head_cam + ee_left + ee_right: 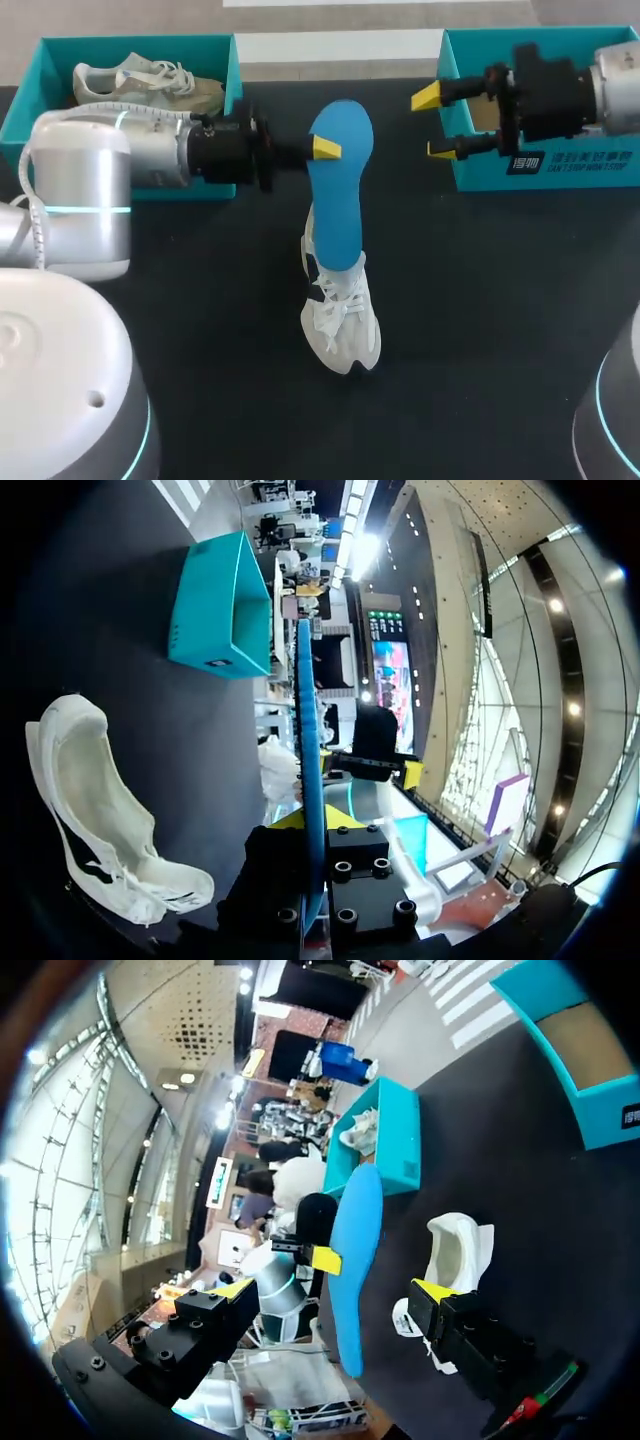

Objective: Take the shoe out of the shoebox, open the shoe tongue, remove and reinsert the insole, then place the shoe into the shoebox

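My left gripper (325, 148) is shut on a blue insole (340, 185), pinching it near one end; the left wrist view shows the insole (310, 760) edge-on between the yellow tips of that gripper (312, 825). A white shoe (340, 320) lies on the black table below the insole; both wrist views show the shoe (90, 810) apart from it. My right gripper (435, 123) stands open to the right of the insole, not touching it. In its own view the right gripper (332, 1288) faces the insole (355, 1250), with the shoe (455, 1250) off to the right.
A teal box (30, 100) at the back left holds a second, beige shoe (150, 85). Another teal shoebox (545, 170) stands at the back right, behind my right gripper. Bare black tabletop (480, 330) spreads around the white shoe.
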You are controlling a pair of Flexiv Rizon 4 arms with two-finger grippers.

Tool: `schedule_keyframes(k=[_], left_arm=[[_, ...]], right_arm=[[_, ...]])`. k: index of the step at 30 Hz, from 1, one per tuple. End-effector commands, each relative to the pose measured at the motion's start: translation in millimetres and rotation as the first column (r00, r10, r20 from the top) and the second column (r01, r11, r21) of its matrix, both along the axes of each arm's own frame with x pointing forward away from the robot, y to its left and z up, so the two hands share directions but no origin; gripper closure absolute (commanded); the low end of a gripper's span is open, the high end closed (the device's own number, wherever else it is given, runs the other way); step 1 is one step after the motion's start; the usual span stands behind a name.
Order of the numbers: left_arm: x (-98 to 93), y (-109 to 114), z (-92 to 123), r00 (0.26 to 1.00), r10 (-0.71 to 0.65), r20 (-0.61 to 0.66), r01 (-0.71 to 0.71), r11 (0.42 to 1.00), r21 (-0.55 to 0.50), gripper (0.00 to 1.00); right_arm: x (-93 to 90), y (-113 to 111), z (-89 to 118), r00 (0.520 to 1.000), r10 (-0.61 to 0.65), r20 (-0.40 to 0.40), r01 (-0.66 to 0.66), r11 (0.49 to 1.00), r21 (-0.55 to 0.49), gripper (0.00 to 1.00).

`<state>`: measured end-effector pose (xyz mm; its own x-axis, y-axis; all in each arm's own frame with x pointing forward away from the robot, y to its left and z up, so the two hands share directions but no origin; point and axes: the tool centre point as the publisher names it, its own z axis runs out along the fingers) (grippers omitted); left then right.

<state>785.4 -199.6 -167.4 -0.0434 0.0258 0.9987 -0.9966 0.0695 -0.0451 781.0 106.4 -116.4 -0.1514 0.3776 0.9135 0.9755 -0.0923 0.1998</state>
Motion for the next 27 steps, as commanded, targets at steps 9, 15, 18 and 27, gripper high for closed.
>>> schedule_keyframes(k=[9,15,18,27], left_arm=[[9.7,-4,-6,1.000,0.018,-0.006,-0.018,1.000,0.003,1.00],[9.7,-4,-6,1.000,0.018,-0.006,-0.018,1.000,0.003,1.00],[9.7,-4,-6,1.000,0.018,-0.006,-0.018,1.000,0.003,1.00],[9.7,-4,-6,1.000,0.018,-0.006,-0.018,1.000,0.003,1.00]], right_arm=[[-19.0,28,22,0.996,-0.085,0.006,0.078,0.882,-0.466,0.00],[-19.0,28,22,0.996,-0.085,0.006,0.078,0.882,-0.466,0.00],[-19.0,28,22,0.996,-0.085,0.006,0.078,0.882,-0.466,0.00],[-12.0,48,31,0.989,-0.112,0.101,0.151,0.711,-0.687,0.00]])
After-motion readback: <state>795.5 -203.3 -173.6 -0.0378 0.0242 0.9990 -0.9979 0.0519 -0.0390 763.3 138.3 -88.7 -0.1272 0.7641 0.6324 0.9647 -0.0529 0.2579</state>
